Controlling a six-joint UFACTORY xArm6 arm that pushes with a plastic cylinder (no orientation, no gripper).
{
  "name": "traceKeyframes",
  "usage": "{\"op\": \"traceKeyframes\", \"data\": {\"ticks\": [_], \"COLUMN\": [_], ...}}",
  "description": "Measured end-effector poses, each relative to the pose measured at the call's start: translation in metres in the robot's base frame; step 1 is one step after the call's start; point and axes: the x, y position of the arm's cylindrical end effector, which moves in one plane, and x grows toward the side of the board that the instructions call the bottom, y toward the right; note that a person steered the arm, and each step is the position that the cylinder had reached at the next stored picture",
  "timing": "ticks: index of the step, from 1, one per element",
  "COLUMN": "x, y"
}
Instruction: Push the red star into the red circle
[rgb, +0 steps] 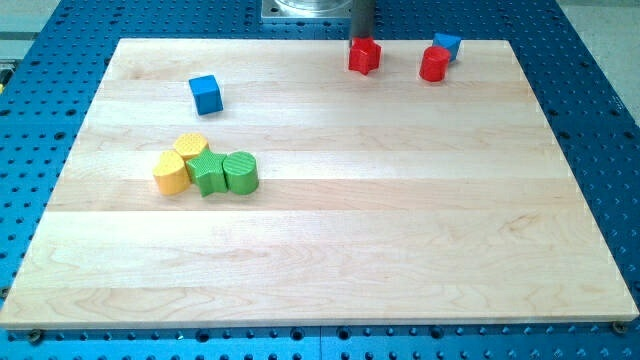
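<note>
A: Near the view's top edge of the pale wooden board (320, 240), our dark rod comes down right behind the small red star-shaped block (364, 55). Our tip (361, 39) seems to sit at the star's far side, touching or just off it; we cannot tell which.

B: And the target?

A: The small red round block, the red circle (434, 64), stands to the view's right of the star, apart from it, slightly lower in the view. 1 blue block (446, 45) sits just behind the circle, touching or nearly so.

B: So how do we push well?

A: We judge the tip is on the wrong face. It should go round to the star's left side, then drive toward the view's right and a touch downward, through the star's middle, so it does not spin off. Keep it slow; the board edge is close.

B: Any pincer to report?

A: None on this rig, only the bare rod, so there is nothing to release or clench.

B: What is unclear?

A: The rod's upper part is cut off by the frame. The tip's very end is partly hidden by the star. Elsewhere: 1 blue cube (206, 94) at upper left, and a cluster of 2 yellow blocks (178, 165) and 2 green blocks (226, 173); their exact shapes are hard to read.
</note>
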Motion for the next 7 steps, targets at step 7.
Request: {"op": "traceKeyframes", "data": {"ticks": [7], "x": [0.042], "y": [-0.002]}}
